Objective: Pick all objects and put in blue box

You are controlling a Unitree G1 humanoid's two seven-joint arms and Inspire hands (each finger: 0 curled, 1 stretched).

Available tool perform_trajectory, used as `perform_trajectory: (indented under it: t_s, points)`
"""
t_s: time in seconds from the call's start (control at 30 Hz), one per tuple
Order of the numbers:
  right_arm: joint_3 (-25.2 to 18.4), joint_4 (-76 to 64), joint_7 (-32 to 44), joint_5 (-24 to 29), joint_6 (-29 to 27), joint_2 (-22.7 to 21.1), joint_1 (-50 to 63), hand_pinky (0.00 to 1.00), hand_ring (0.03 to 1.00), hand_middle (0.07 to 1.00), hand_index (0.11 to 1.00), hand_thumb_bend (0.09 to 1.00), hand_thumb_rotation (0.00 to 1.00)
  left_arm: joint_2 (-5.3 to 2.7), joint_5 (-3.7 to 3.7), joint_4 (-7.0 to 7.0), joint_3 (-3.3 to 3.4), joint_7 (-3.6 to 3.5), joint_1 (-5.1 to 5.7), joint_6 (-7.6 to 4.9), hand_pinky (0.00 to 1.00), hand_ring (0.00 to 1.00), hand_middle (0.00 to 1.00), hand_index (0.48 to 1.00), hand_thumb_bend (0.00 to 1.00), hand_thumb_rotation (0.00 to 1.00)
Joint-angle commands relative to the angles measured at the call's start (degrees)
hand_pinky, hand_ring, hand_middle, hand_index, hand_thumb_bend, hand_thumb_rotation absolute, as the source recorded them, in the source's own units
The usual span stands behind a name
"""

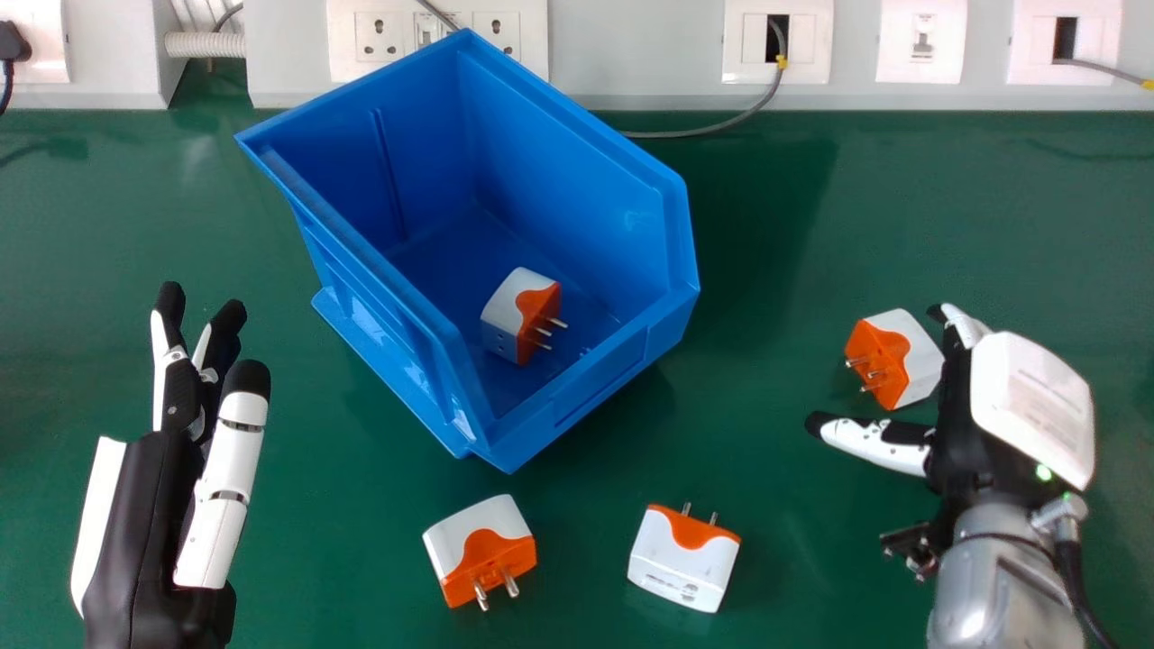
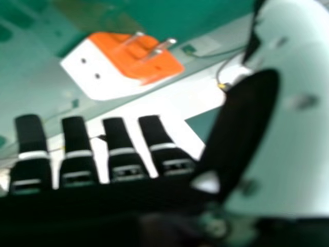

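The right hand (image 1: 1028, 406) has its fingers spread beside the rightmost adapter (image 1: 906, 356) on the worktop (image 1: 766, 379); I'd bring the palm closer, then pinch its sides evenly before lifting toward the blue box (image 1: 559, 153). The left hand (image 1: 135, 514) is open at left.

Blue box (image 1: 577, 153) on green bench (image 1: 902, 198), adapter (image 1: 518, 315) inside; second adapter (image 1: 480, 550), third adapter (image 1: 683, 563) nearer; fourth adapter (image 1: 918, 356) right, beside right hand (image 1: 1028, 406); left hand (image 1: 144, 505) left.

right forearm (image 1: 1002, 586) silver | black cable (image 1: 1072, 566) | right hand (image 1: 1028, 406) black-white, green light (image 1: 1043, 471) | left hand (image 1: 149, 523) black-white, black fingertips (image 1: 247, 379)
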Motion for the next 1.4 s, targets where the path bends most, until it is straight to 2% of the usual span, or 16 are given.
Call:
perform_trajectory:
  t_s: [0.0,0.27,0.4,0.5,0.57,0.63,0.7,0.8,0.9,1.07,1.17,1.37]
  points:
    - [-0.2,0.6,0.6,0.0,1.0,-0.9,-2.5,0.73,0.841,0.872,0.859,0.65,0.46,0.49,-0.52,-0.87,0.47,-0.15,-0.03,-0.41,1.0,1.0,0.98,0.984,0.27,0.82]
    - [-1.1,6.1,-0.2,1.5,1.3,-1.5,-6.0,0.73,0.838,0.869,0.85,0.631,0.43,0.72,-0.21,-2.03,0.85,-0.04,0.58,0.62,1.0,1.0,0.98,0.99,0.32,0.81]
    - [-1.8,7.8,-0.3,3.1,1.0,-2.1,-7.5,0.74,0.842,0.873,0.85,0.633,0.41,0.91,-0.14,-2.0,1.08,-0.24,0.45,0.58,1.0,1.0,0.98,0.991,0.35,0.81]
    - [-1.6,9.0,0.1,3.4,1.0,-2.8,-8.6,0.75,0.845,0.877,0.854,0.626,0.42,0.98,0.02,-2.3,1.15,-0.11,0.45,0.94,1.0,1.0,0.98,0.988,0.34,0.8]
    - [-1.4,9.8,0.3,3.7,1.2,-3.1,-9.3,0.75,0.846,0.878,0.855,0.622,0.43,0.95,-0.14,-2.63,1.18,-0.09,0.58,1.19,1.0,1.0,0.99,0.989,0.33,0.8]
    - [-1.2,10.9,0.7,4.0,1.8,-3.3,-10.3,0.76,0.851,0.881,0.857,0.621,0.45,1.02,-0.04,-2.56,1.29,-0.09,0.63,1.04,1.0,1.0,0.99,0.989,0.33,0.81]
    - [-1.0,12.2,1.1,4.4,2.2,-3.4,-11.3,0.76,0.855,0.885,0.859,0.618,0.45,1.1,-0.39,-2.39,1.39,-0.37,0.66,0.76,1.0,1.0,0.99,0.991,0.33,0.82]
    - [0.0,15.0,1.2,4.0,3.1,-4.0,-13.2,0.75,0.843,0.877,0.852,0.617,0.46,1.14,-1.05,-2.76,1.45,-0.79,0.87,1.12,1.0,1.0,0.99,0.995,0.3,0.84]
    - [1.1,18.2,1.9,4.0,3.9,-4.6,-15.6,0.74,0.832,0.872,0.846,0.613,0.48,1.16,-0.68,-3.33,1.59,-0.64,1.13,1.52,1.0,1.0,0.99,0.993,0.3,0.85]
    - [3.2,21.7,3.1,3.8,5.7,-5.1,-18.9,0.7,0.803,0.858,0.832,0.636,0.5,1.21,-1.43,-3.41,1.7,-1.06,1.27,1.62,1.0,1.0,0.99,0.996,0.31,0.84]
    - [4.2,22.8,4.3,4.1,6.6,-5.1,-20.3,0.68,0.789,0.853,0.829,0.632,0.5,1.12,-0.99,-3.63,1.65,-0.84,1.53,1.65,1.0,1.0,0.99,0.993,0.3,0.83]
    - [5.0,25.7,5.1,5.4,7.1,-4.4,-22.8,0.62,0.732,0.807,0.796,0.652,0.49,0.9,-1.22,-4.59,1.54,-0.8,2.34,2.39,1.0,1.0,0.99,0.996,0.3,0.83]
